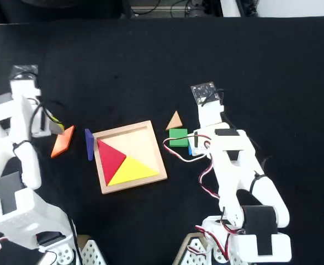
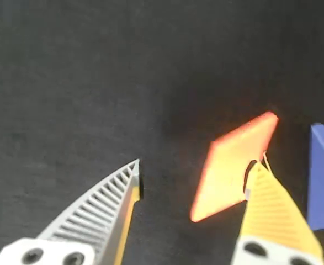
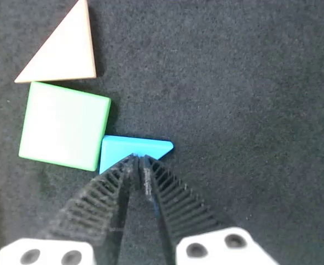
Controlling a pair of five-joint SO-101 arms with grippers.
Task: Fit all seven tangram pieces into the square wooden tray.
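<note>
Black surface (image 1: 150,66) carries the tray (image 1: 123,128), with red triangle (image 1: 110,157) and yellow triangle (image 1: 131,168) inside. Left of the tray lie blue piece (image 1: 89,144) and orange parallelogram (image 1: 63,141). The left claw (image 2: 197,164) is wide open there, one finger (image 2: 272,204) touching the orange parallelogram. Right of the tray are tan triangle (image 1: 174,120), green square (image 1: 178,137) and cyan triangle (image 3: 134,148). The right claw (image 3: 138,160) is closed over the cyan triangle, nothing between its fingers.
</note>
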